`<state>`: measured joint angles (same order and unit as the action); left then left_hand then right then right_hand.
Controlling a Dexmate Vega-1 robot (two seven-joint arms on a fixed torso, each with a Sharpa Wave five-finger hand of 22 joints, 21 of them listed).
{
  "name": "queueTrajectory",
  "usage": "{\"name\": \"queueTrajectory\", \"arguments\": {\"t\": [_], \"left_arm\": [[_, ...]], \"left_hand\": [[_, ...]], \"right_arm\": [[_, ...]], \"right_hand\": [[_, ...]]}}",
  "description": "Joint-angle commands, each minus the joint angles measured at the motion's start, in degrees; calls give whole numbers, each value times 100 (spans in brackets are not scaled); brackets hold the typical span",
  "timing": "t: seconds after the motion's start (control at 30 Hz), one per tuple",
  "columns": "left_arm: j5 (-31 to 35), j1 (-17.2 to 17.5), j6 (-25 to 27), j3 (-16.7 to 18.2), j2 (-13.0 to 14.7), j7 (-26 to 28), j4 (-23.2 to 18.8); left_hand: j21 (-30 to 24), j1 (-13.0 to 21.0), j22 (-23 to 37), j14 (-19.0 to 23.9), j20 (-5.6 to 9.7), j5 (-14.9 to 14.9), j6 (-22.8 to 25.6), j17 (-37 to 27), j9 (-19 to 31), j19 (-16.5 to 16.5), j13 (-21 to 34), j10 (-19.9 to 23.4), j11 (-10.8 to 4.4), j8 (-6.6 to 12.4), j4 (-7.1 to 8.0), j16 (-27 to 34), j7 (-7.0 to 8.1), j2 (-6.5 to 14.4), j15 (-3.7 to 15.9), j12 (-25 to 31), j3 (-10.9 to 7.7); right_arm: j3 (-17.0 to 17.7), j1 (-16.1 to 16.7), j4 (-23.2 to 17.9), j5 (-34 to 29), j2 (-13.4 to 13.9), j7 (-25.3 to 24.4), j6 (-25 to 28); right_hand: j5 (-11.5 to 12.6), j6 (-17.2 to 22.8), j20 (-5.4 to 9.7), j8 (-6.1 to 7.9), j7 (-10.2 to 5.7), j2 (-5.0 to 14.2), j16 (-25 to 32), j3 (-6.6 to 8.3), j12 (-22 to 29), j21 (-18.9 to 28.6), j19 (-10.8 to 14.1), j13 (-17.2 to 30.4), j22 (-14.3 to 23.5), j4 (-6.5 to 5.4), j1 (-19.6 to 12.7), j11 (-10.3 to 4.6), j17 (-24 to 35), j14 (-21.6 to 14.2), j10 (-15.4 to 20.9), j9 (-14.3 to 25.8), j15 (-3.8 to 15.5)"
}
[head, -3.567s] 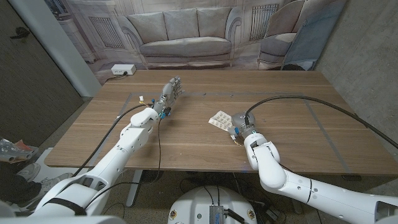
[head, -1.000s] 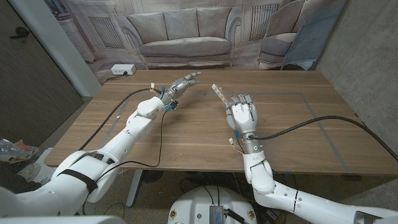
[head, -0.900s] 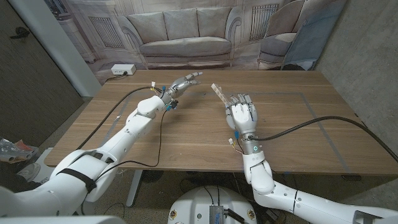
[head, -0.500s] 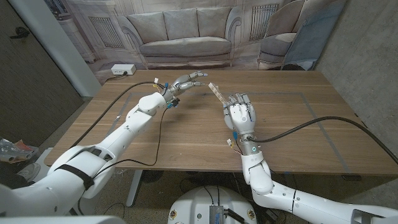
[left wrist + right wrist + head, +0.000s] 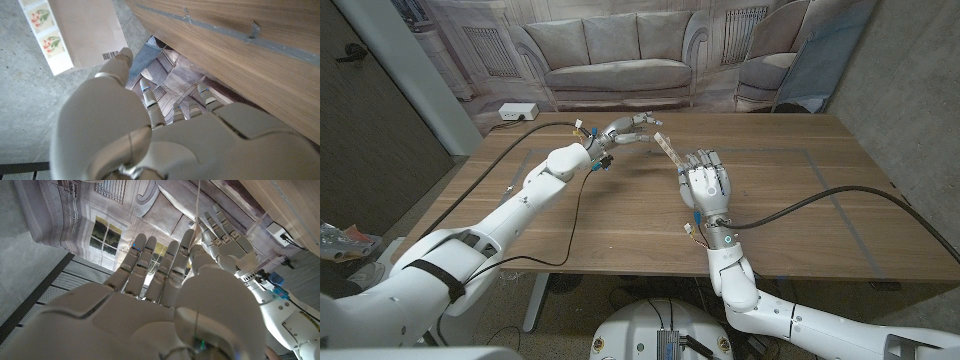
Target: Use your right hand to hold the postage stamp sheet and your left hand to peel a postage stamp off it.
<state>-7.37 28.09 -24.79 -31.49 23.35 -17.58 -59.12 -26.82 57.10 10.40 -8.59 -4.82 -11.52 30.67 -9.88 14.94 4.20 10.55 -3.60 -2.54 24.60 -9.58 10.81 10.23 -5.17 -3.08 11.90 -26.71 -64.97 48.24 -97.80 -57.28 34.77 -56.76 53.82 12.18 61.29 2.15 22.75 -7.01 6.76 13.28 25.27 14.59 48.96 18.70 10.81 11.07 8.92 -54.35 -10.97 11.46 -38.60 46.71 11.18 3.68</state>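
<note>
Right hand [image 5: 705,184] holds the stamp sheet [image 5: 669,151] upright above the worktop [image 5: 620,220]. Left hand [image 5: 625,129], holding nothing, reaches its spread fingers near the sheet's top edge.

stamp sheet [image 5: 668,150] | tan backing, barcode, red-flower stamps | lifted off table, tilted edge-on

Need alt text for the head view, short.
The right hand holds the postage stamp sheet raised above the wooden table, while the left hand reaches toward the sheet's upper end with its fingers apart. A sofa-print backdrop hangs behind the table.
</note>
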Motion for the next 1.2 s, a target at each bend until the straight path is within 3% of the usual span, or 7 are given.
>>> {"name": "queueTrajectory", "arguments": {"t": [0.03, 0.17, 0.2, 0.33, 0.6, 1.17, 1.2], "left_arm": [[144, 9, -30, -257, 162, 359, -296], [168, 45, -45, -262, 144, 572, -328], [192, 57, -49, -264, 139, 650, -335], [87, -26, -111, -312, 110, 484, -188], [99, -79, -95, -376, 99, 465, -162], [-86, -236, -424, -399, -87, 152, 241], [-62, -186, -340, -380, -69, 240, 127]], "left_hand": [[30, 193, 18, -3, 20, -32, 399, -11, 165, -80, 14, 93, -67, 300, 23, -19, -57, -47, 41, 24, 119], [62, 299, 22, 26, 37, -6, 643, -14, 320, -105, 19, 221, -110, 537, 52, -9, -33, -47, 60, 47, 208], [79, 368, 26, 38, 33, 15, 833, -17, 424, -117, 21, 299, -137, 706, 73, -3, -77, -8, 68, 60, 246], [100, 429, 33, 75, 20, 38, 965, -20, 549, -126, 23, 380, -179, 872, 98, 9, -86, 32, 91, 67, 300], [129, 494, 40, 72, 20, 61, 1045, -24, 729, -136, 27, 418, -145, 1071, 134, 3, -226, 94, 79, 50, 380], [193, 437, 49, 48, 32, 67, 1332, -30, 1043, -128, 34, 422, -143, 1485, 236, -4, -273, 143, 75, 15, 600], [197, 434, 50, 49, 26, 66, 1329, -30, 1052, -122, 34, 423, -138, 1493, 240, -3, -280, 144, 72, 15, 607]], "right_arm": [[-29, -26, 32, 53, 8, -93, -49], [-25, -14, -21, 57, 5, -105, -43], [-33, -17, -22, 35, 1, -90, -7], [-22, -5, -14, 50, -8, -135, -18], [-17, -10, -91, -18, -15, -244, -48], [-51, -71, 1, -32, -30, -154, -117], [-72, -84, 12, -70, -34, -107, -64]], "right_hand": [[40, 78, 520, 10, -8, -1, -32, -1, -32, 30, 16, 10, 14, -15, -47, -19, 9, -62, 79, 21, 986], [42, 85, 522, 10, -12, -5, -40, -5, -38, 37, 13, 10, 14, -18, -52, -19, 8, -64, 85, 21, 987], [42, 89, 520, 11, -6, -6, -43, -6, -39, 40, 15, 11, 14, -18, -52, -18, 8, -64, 89, 21, 987], [45, 92, 519, 9, -7, -7, -50, -9, -49, 48, 10, 11, 14, -20, -58, -20, 8, -69, 87, 20, 988], [48, 89, 517, 3, -4, -7, -59, -15, -62, 58, -2, 12, 14, -29, -60, -21, 8, -81, 89, 20, 985], [54, 101, 511, -4, -10, -22, -94, -31, -91, 89, -15, 14, 13, -38, -68, -21, 4, -75, 102, 20, 986], [55, 103, 511, -4, -7, -22, -95, -31, -92, 90, -17, 14, 13, -39, -68, -21, 5, -75, 103, 20, 986]]}}
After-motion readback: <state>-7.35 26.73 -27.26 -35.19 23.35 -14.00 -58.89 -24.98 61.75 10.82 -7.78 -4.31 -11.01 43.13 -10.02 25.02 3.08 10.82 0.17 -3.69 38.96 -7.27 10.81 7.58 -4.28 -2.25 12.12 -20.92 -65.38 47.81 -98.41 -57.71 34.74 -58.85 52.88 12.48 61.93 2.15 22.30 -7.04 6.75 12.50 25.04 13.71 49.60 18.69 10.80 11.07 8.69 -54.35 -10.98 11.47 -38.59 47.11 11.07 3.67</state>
